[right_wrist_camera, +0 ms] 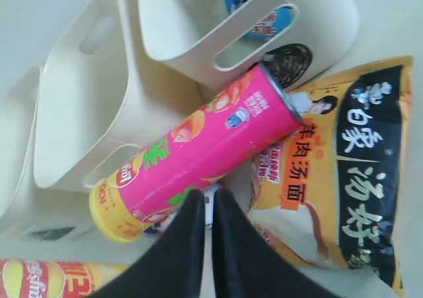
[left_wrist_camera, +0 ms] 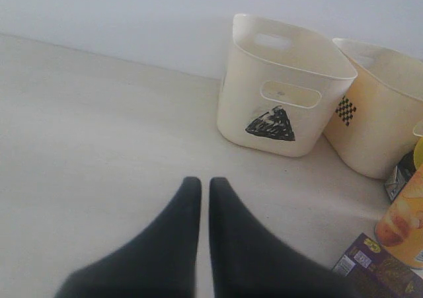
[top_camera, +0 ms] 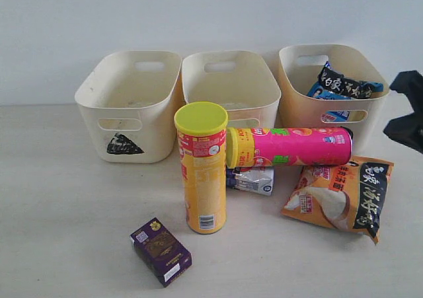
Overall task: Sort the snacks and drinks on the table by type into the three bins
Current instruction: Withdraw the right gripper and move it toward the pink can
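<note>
Left end effector (left_wrist_camera: 205, 182) closed | right end effector (right_wrist_camera: 208, 193) closed | pink tube (top_camera: 291, 147) lying

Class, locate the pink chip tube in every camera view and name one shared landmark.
Exterior view: pink tube lies on its side, right of centre.
Left wrist view: not in it.
Right wrist view: pink tube lies across the middle.
Shared landmark: the middle bin, seen in all three.

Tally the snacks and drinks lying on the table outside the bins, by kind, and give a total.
Chip tubes: 2 (yellow tube upright, pink tube on its side)
Noodle packets: 1 (orange-black noodle packet)
Small pouches: 1 (white-blue pouch)
Small boxes: 1 (purple box)
Total: 5
</note>
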